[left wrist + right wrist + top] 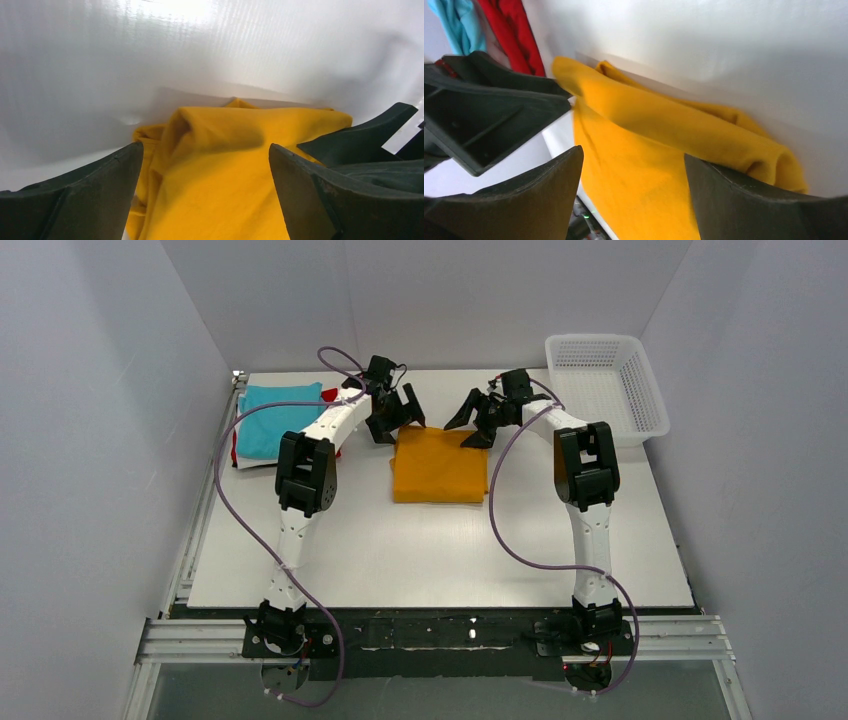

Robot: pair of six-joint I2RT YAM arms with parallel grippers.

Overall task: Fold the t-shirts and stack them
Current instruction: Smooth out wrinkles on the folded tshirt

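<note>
White table (430, 560), flat and smooth, with walls close on three sides. The orange shirt (440, 468) lies folded mid-table toward the far side. It's nearly square, and its bunched far edge runs left to right. A stack of folded shirts (272, 422), turquoise on top with red under it, sits well apart at far left. The basket (607, 388) is at far right. My left claw (398, 428) hangs over the shirt's far-left corner and my right claw (464, 432) over its far-right corner. Both are spread wide, pinching nothing. The shirt lies under and toward me from both claws. I judge stacking comes next. The left arm is nearer the stack, so the carry goes leftward.
</note>
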